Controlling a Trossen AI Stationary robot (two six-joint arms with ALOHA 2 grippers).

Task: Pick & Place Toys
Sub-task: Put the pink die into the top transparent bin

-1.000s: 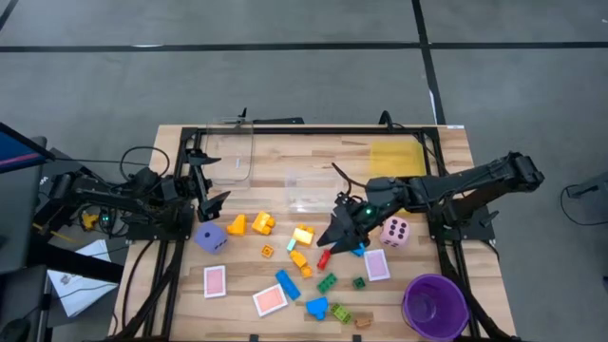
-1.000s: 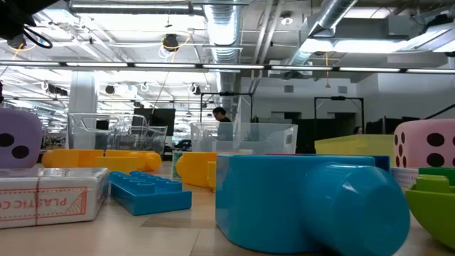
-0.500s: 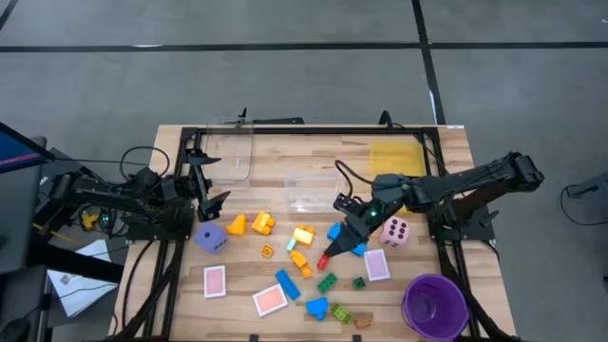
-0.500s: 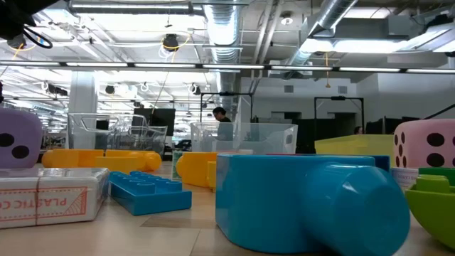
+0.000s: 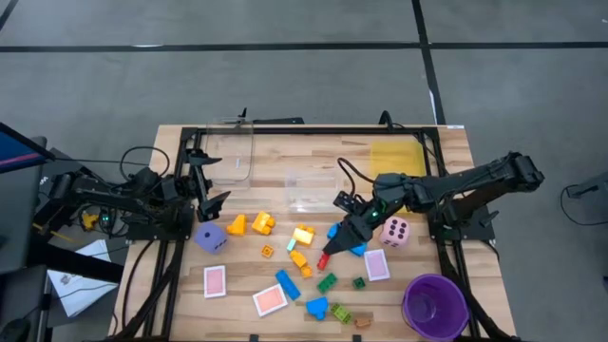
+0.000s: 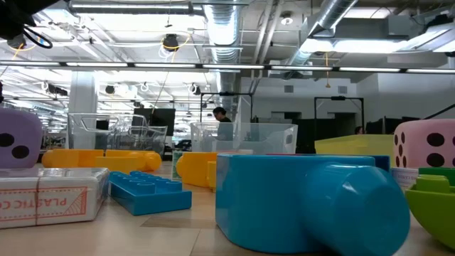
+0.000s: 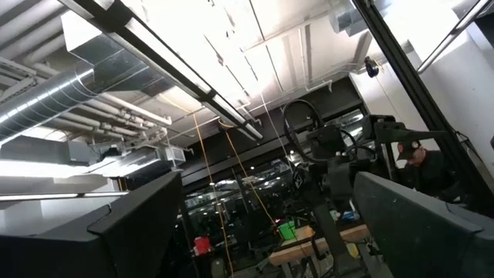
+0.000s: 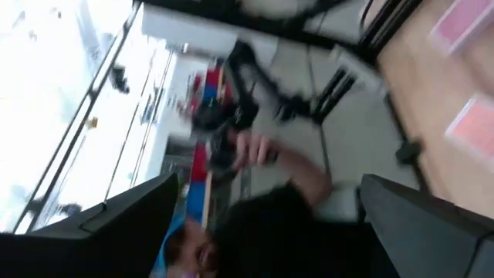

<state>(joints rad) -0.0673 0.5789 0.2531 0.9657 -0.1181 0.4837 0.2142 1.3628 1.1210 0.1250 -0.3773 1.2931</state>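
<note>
From above, the toys lie scattered on the wooden table (image 5: 456,142): bricks, a purple die (image 5: 211,237), a pink die (image 5: 394,230) and pink-backed cards; the clear bins appear empty, so sorting seems barely begun. The right gripper (image 5: 343,242), fingers apart, hangs over a blue brick (image 5: 334,231) mid-table. The left gripper (image 5: 207,186) waits, fingers spread, at the table's left edge. At table level, toys crowd the foreground. Both wrist views face the room

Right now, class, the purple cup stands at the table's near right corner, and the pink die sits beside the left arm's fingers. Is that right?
Not quite. The purple cup does stand at the near right corner, but the pink die sits beside the right arm's fingers, not the left's. The high view shows it.
</note>
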